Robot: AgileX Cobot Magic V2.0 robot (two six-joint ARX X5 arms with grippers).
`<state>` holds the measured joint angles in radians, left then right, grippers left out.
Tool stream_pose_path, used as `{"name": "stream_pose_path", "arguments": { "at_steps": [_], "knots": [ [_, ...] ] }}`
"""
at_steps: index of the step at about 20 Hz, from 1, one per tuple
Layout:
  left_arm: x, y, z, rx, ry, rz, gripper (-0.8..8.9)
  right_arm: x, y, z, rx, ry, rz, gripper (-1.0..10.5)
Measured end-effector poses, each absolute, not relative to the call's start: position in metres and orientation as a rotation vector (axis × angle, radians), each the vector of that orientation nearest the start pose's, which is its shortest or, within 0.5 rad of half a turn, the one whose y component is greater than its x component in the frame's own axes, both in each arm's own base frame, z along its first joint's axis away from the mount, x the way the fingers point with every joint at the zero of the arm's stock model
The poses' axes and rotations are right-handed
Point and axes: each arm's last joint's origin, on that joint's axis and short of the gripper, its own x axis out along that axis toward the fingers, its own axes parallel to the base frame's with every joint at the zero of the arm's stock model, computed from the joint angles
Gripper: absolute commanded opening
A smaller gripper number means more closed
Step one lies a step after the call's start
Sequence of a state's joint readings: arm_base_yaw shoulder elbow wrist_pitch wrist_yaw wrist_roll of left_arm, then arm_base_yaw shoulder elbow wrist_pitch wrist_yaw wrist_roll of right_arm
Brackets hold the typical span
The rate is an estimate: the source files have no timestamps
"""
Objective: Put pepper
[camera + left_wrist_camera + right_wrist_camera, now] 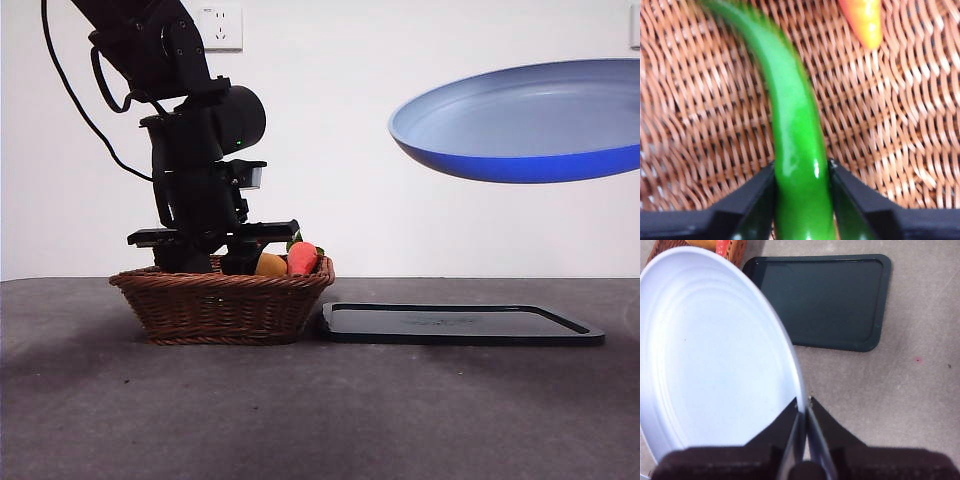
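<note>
White wall with a socket backs the dark grey surface.

On the left stands a wicker basket, and the left end effector reaches down into it from above. Its two black jaws are pressed against the sides of the pepper, pinching it near one end. From that grip the pepper runs away from the end effector in a slight curve, lying over the woven bottom of the basket. Beyond the jaws and off to one side of the pepper is the tip of an orange-red vegetable, apart from the pepper. In the front view the pepper itself is hidden by the basket wall and the arm; just beside the end effector a yellow-orange item and a red-orange item show above the rim.

Just right of the basket a dark tray lies flat on the surface, its near corner close to the basket's foot.

On the right, the right end effector holds a blue plate high in the air, above the tray and tilted. Its jaws are closed on the plate's rim, the pale inside of the plate spreading away from them. Beyond this end effector lies the tray, with the basket's corner past it.
</note>
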<state>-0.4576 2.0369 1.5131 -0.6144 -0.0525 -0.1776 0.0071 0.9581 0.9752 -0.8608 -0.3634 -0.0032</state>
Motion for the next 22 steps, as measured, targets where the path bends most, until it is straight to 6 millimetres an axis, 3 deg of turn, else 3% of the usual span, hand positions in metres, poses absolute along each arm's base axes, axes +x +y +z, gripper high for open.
{"name": "stream_pose_path", "arguments": {
  "at_steps": [5,9,14,18,22],
  "knots": [
    [0.372,-0.181,0.198,0.129,1.124,-0.260,1.24,0.176,0.012,0.313,0.147,0.835,0.349,0.1],
    [0.359,-0.175,0.241,0.100,1.034,-0.279,1.24,0.183,0.012,0.308,0.152,0.858,0.348,0.1],
    [0.326,-0.175,0.300,0.042,0.919,-0.406,1.24,0.215,0.013,0.287,0.214,0.937,0.362,0.1],
    [0.290,-0.200,0.330,-0.010,0.874,-0.666,1.24,0.247,0.016,0.263,0.330,0.984,0.409,0.1],
    [0.263,-0.245,0.325,0.042,0.873,-0.833,1.24,0.265,0.019,0.240,0.393,1.072,0.378,0.1]
  ]
}}
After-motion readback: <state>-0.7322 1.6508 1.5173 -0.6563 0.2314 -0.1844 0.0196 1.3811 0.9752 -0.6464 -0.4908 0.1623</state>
